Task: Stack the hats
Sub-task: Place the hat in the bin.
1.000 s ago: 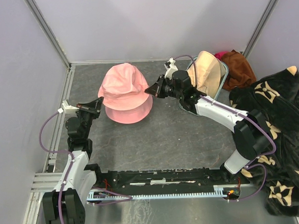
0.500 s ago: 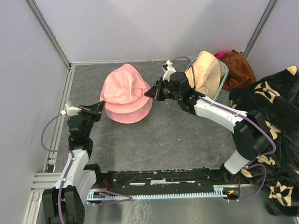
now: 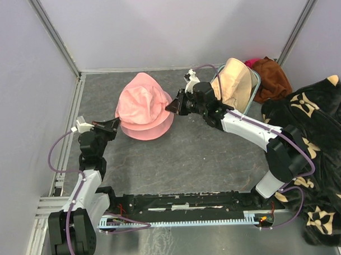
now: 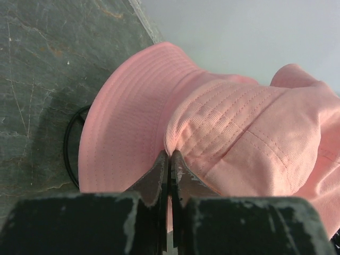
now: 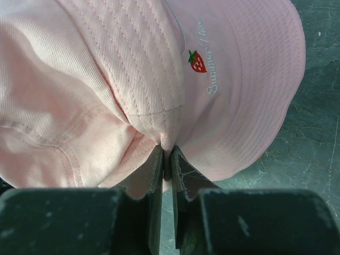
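"Summer Time" in pale script, beside a small red strawberry (image 5: 197, 61), is stitched on pink hat fabric; which hat, I cannot tell. The upper pink hat (image 3: 138, 99) sits crumpled on the lower pink hat (image 3: 155, 129) toward the table's (image 3: 188, 155) far edge, with bare surface nearer. The left claw (image 3: 115, 124) and right claw (image 3: 171, 105), fingers pressed nearly together, each pinch a fold on opposite sides of the upper pink hat.

1. Walls (image 3: 172, 26): plain pale lilac-grey panels at back, L & R sides.
2. Metal posts (image 3: 54, 36): one up each back corner, slanting outward in top view.
3. Table (image 3: 188, 155): dark grey stone-look top w/ fine scratches; ribbed metal rail (image 3: 75, 100) along L edge.
4. Light: soft, even; shadows faint.
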Motion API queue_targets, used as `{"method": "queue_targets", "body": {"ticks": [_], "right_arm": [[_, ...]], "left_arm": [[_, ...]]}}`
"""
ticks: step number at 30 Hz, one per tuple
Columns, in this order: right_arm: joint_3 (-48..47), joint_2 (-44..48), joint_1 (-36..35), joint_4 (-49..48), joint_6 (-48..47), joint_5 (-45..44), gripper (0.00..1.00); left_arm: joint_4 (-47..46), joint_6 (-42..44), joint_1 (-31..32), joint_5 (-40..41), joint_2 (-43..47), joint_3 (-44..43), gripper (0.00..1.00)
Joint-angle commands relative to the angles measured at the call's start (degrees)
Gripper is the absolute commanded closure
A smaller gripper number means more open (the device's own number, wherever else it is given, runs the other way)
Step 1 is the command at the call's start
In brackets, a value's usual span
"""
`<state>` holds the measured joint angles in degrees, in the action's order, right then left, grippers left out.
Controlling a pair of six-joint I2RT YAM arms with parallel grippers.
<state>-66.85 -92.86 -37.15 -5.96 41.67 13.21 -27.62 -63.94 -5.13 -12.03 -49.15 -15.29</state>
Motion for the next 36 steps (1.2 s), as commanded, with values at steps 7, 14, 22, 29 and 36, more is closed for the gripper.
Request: {"method": "queue_targets", "body": {"ticks": [7, 14, 22, 29, 36], "right_arm": [[0.44, 4.16, -0.04, 1.42, -1.71, -2.34, 0.84], [2.13, 5.64, -0.04, -1.52, 0.42, -1.27, 0.82], [3.86, 5.99, -0.03, -2.75, 0.86, -0.99, 0.77], [6.29, 5.01, -0.02, -5.35, 1.27, -1.51, 0.70], [6.94, 4.15, 0.30, -6.59, 1.19, -1.71, 0.57]], "left_arm": [[-6.43, -1.41, -0.32, -1.04, 2.32, 1.32, 0.97], [-8.14, -2.54, -0.30, -2.36, 4.21, 0.07, 0.97], [-9.55, -3.81, -0.32, -3.79, 3.78, 0.94, 0.97], [-7.73, -2.14, -0.30, -4.31, 3.60, 0.87, 0.97], [-8.39, -1.40, -0.31, -4.36, 1.77, 1.70, 0.97]]}}
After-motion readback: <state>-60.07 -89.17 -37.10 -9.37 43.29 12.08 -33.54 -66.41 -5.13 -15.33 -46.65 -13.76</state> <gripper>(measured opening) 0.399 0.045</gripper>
